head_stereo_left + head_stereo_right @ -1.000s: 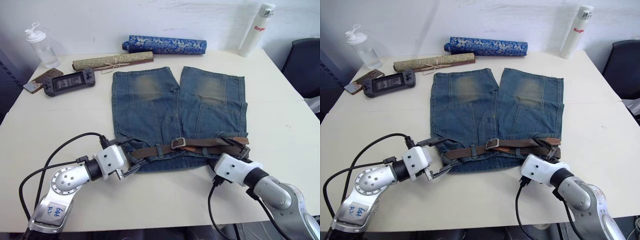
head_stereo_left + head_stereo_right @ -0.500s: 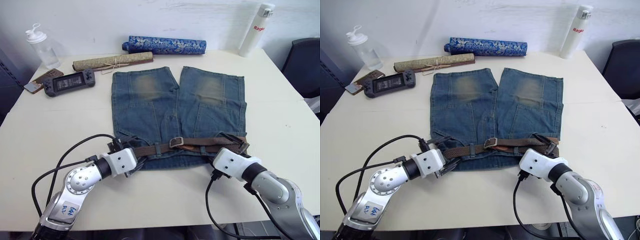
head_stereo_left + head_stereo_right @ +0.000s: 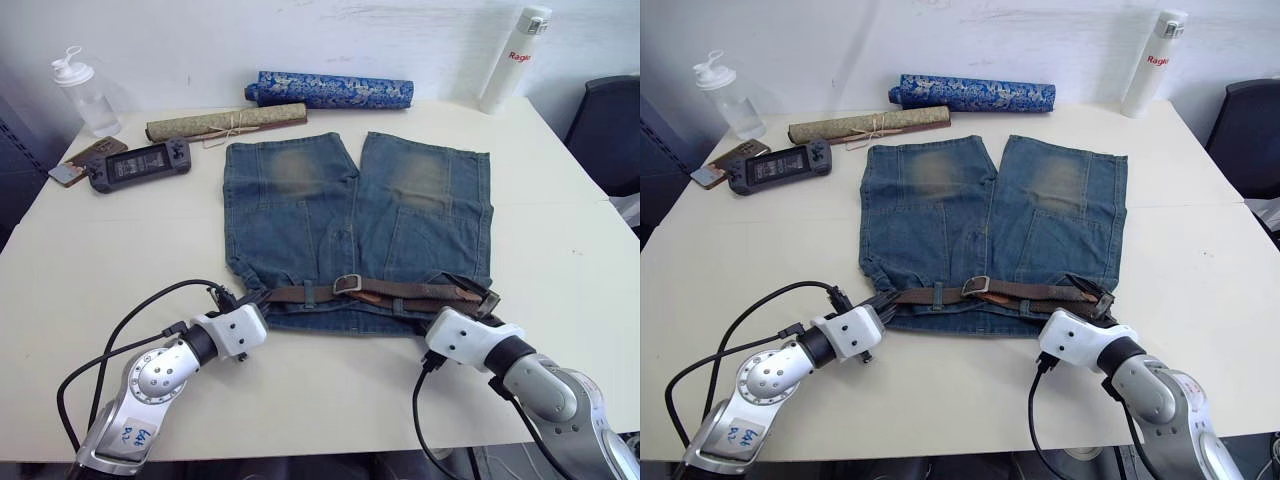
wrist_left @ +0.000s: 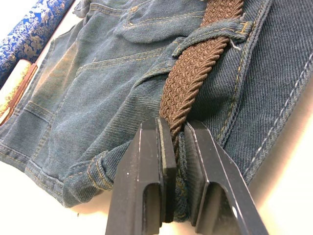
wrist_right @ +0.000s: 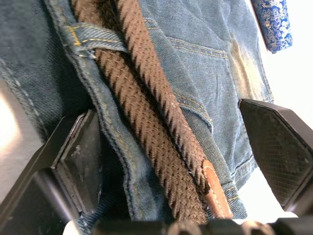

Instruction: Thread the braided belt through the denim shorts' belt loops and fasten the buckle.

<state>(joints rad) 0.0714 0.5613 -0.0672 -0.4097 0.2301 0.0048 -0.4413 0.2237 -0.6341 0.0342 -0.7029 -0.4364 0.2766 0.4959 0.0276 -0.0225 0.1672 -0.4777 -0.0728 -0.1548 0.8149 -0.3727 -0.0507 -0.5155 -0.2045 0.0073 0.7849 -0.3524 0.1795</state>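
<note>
braided belt (image 3: 400,291) lies along the waistband of the denim shorts (image 3: 355,215), at the near edge of the white table (image 3: 110,250), passing under the belt loops (image 4: 215,33); its silver buckle (image 3: 347,283) sits near the middle of the waistband. the tan tip (image 5: 216,192) rests at the shorts' right corner, where two runs of strap overlap. left gripper (image 4: 176,161) has its fingers closed on the strap and denim at the waistband's left end. right gripper (image 5: 171,161) is spread wide, one finger on either side of the belt end, gripping nothing. beyond the legs lie a blue patterned roll (image 3: 330,89), a tan roll (image 3: 225,121), a handheld console (image 3: 137,164), a clear bottle (image 3: 82,92) and a white bottle (image 3: 514,60).
</note>
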